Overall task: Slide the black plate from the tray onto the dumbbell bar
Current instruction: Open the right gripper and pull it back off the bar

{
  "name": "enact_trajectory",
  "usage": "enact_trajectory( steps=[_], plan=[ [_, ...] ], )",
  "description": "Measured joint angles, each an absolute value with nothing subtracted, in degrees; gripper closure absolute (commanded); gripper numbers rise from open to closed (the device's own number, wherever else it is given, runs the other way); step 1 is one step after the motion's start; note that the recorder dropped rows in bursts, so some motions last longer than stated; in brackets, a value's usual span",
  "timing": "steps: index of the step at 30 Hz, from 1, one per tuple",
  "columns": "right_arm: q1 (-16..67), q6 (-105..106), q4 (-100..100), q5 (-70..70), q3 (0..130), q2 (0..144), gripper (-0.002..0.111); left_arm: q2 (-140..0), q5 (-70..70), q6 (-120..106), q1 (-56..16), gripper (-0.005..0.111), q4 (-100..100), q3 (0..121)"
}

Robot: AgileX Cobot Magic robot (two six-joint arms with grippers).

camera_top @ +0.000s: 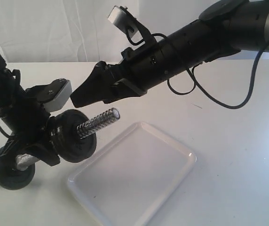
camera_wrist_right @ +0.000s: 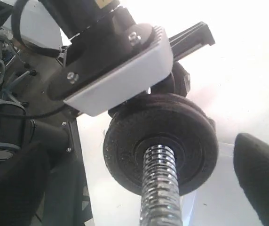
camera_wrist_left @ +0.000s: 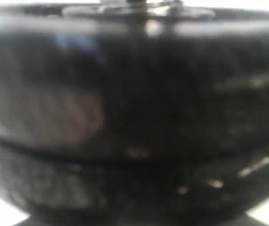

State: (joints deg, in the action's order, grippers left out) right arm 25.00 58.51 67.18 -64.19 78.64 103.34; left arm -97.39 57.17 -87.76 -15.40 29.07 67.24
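Note:
The dumbbell bar is held tilted above the table, my left gripper shut on its smooth middle. A black plate sits on the bar just behind the threaded end. In the left wrist view this plate fills the picture as a blur. My right gripper hovers just above the bar's free end, apart from the plate. In the right wrist view its fingers stand wide apart, open, either side of the threaded end and facing the plate. The white tray holds nothing.
A second black plate sits on the bar's lower end at the left edge. The left arm's grey camera housing is just left of the right gripper's fingertips. White table stretches right of the tray.

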Motion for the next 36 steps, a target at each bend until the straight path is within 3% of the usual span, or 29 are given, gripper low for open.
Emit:
enact_trajectory(
  steps=[9, 18, 36],
  plan=[
    [24.58, 58.51, 67.07, -64.41, 78.64, 103.34, 0.003, -97.84, 57.17, -87.87, -15.30, 0.107, 20.10, 67.24],
    [18.41, 55.92, 63.87, -68.14, 78.64, 103.34, 0.003, -97.84, 57.05, -87.87, -15.30, 0.107, 24.33, 67.24],
    [18.28, 51.60, 52.52, -69.77, 78.64, 103.34, 0.003, -97.84, 51.79, -86.44, -15.30, 0.107, 26.49, 67.24]
  ],
)
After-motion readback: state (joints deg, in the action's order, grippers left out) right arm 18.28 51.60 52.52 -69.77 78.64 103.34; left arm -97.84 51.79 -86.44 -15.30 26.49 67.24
